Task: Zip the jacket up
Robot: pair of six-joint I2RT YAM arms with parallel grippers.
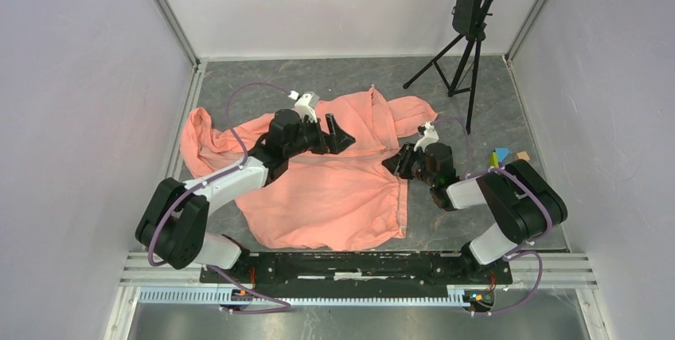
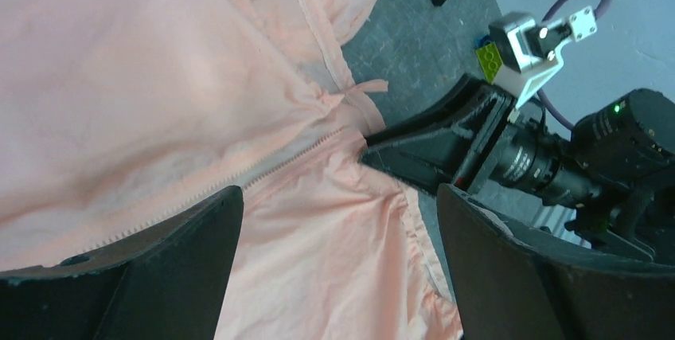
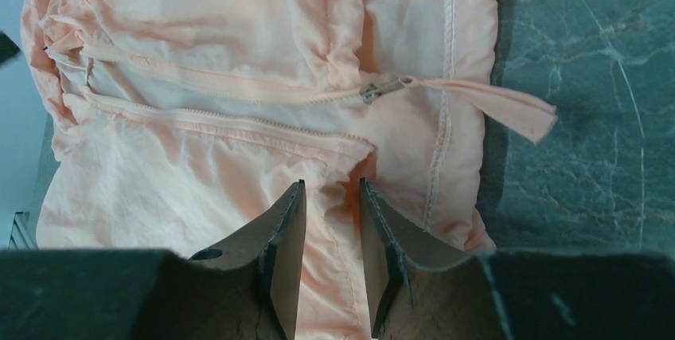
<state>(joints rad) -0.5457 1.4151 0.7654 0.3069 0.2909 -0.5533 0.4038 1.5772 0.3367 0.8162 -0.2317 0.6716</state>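
Top view first: the jacket [image 1: 318,197] lies spread flat in the middle of the table [image 1: 446,220], bunched at its left end, its gathered hem on the right, facing my right arm.

My left gripper [image 2: 338,197] hangs over the jacket's far half with its fingers [image 2: 183,268] wide apart and nothing between them but the cloth below. Through its wrist camera, a line of zipper teeth [image 2: 278,166] runs on a slant straight under that gap.

My right gripper [image 3: 333,189] is down at the hem edge, tips on the fabric. Its two fingers [image 3: 282,252] stand close together with a ridge of salmon cloth in the narrow gap. I cannot tell whether they are pinching it or only straddling it.

Just beyond those tips, the nearer zipper strip [image 3: 231,121] ends almost at them. The other strip lies beside it, apart, unjoined. The slider [image 3: 372,91] sits at that strip's hem end, and a cloth pull tab [image 3: 509,113] trails off it onto the bare table.

A black tripod [image 1: 466,61] stands at the far right, one foot close to the jacket. A few coloured blocks [image 1: 501,157] sit beside my right arm.
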